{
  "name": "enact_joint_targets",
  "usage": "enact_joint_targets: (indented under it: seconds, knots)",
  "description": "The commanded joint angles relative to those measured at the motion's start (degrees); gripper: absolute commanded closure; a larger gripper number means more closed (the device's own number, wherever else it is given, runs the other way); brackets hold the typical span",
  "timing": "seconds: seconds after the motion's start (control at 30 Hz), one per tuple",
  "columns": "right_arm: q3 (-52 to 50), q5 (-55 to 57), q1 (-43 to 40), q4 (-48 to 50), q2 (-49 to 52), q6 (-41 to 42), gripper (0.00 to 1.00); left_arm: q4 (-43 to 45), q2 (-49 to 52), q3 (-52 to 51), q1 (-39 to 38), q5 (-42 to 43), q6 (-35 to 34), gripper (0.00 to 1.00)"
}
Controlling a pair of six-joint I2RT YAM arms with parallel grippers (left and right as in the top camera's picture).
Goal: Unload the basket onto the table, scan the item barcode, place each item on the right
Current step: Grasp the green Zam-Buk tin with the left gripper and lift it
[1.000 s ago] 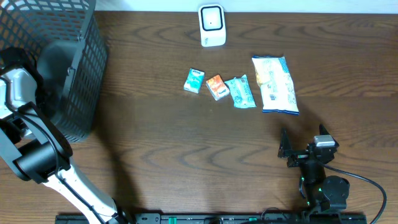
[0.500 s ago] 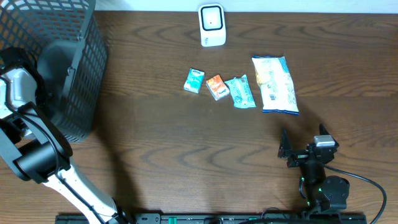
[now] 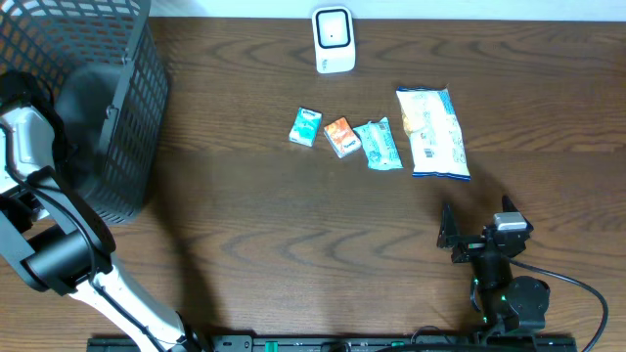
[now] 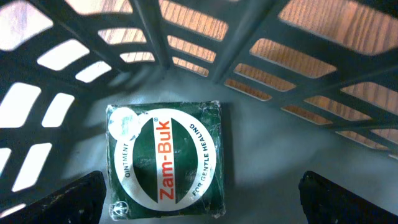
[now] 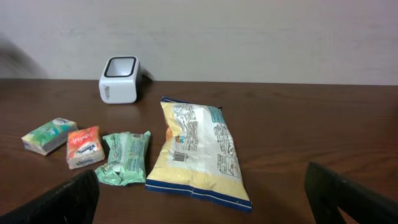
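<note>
Judging by this, with jaws spread on nothing — left gripper (image 4: 200,200) over the box (image 4: 165,158) in the basket (image 3: 147,108) at 10 o'clock, right gripper (image 5: 205,198) parked at 5 — a pack (image 3: 339,136) at 6 o'clock of the scanner (image 3: 333,39) should be pinched edgewise, barcode left uncovered.

I record the table (image 3: 293,225) as dark wood with visible grain and a low sheen. Basket (image 3: 137,117): dark grey moulded plastic lattice, matt. Zam-Buk box (image 4: 165,160): printed card, glossy, apparently under clear film. Scanner (image 3: 334,40): smooth white plastic. Snack bag (image 3: 431,132) and one small packet (image 3: 340,136): crinkled glossy film. Two other small packs: flat-sided card boxes.
</note>
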Motion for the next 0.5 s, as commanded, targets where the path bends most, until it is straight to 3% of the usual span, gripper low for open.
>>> enact_joint_targets:
  seconds: [0.0, 0.13, 0.47]
  knots:
    - [0.0, -0.2, 0.4, -0.3, -0.3, -0.7, 0.01, -0.4, -0.1, -0.9, 0.3, 1.7, -3.9, 0.02]
    - [0.0, -0.2, 0.4, -0.3, -0.3, -0.7, 0.01, -0.4, 1.0, -2.4, 0.5, 0.2, -6.9, 0.02]
    - [0.0, -0.2, 0.4, -0.3, -0.3, -0.7, 0.01, 0.3, 1.6, -5.2, 0.7, 0.1, -7.1, 0.02]
